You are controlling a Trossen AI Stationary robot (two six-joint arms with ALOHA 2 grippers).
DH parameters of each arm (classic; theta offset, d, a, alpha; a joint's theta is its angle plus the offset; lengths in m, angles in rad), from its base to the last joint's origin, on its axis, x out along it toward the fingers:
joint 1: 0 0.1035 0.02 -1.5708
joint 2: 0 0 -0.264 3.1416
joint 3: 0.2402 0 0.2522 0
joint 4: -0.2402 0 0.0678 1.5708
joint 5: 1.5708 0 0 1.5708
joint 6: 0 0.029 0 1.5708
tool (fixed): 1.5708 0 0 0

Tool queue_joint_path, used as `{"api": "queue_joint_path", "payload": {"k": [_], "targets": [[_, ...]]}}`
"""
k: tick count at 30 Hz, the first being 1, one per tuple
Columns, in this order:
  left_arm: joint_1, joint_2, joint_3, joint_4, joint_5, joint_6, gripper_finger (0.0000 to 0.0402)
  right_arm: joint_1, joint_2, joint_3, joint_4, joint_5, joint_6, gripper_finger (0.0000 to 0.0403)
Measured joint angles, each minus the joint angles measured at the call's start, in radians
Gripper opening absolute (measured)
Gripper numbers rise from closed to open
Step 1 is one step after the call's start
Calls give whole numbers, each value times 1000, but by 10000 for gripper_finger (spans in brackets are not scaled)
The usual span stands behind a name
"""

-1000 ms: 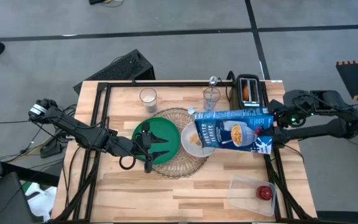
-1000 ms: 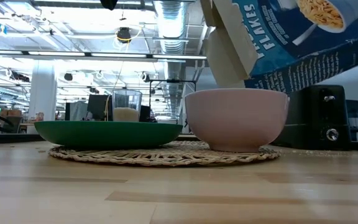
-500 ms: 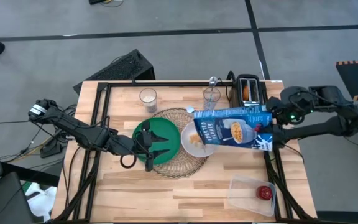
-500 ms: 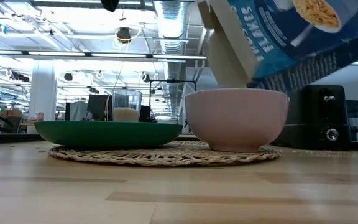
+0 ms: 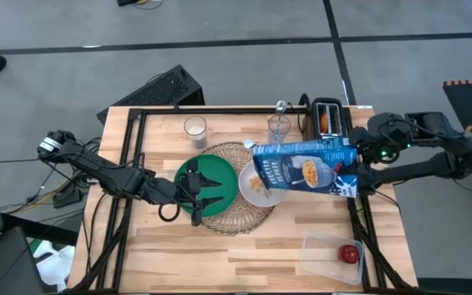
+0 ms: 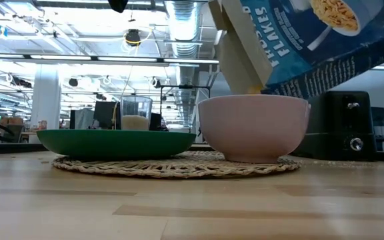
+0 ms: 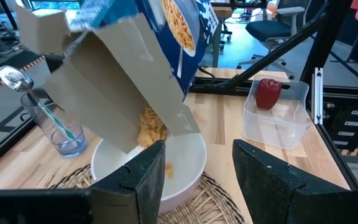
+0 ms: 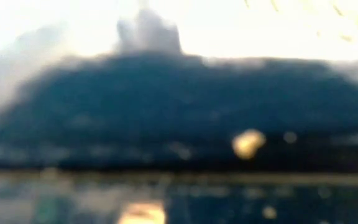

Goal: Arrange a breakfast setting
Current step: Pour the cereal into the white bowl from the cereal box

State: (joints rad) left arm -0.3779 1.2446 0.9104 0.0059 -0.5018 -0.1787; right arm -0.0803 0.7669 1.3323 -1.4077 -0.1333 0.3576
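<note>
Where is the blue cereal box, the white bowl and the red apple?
blue-and-white cardboard cereal box (image 5: 306, 170): high view, on its printed front.
round white bowl (image 6: 253, 127): low view, on its outer wall.
red apple (image 7: 268, 93): left wrist view, on its side, inside the clear plastic tub (image 7: 278, 127).

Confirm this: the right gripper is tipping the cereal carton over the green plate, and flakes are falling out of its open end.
Not quite. The carton, held by the right gripper, is tipped over the white bowl, not the green plate. The left wrist view shows flakes spilling from its open end into the bowl; the high view shows the plate beside it.
</note>
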Motion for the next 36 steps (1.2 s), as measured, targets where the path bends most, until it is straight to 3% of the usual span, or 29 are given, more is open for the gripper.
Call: {"api": "queue_joint_path", "payload": {"k": [36], "targets": [[0, 0, 0, 0, 1, 0, 174, 0, 51, 0, 12, -48, -26, 305]]}}
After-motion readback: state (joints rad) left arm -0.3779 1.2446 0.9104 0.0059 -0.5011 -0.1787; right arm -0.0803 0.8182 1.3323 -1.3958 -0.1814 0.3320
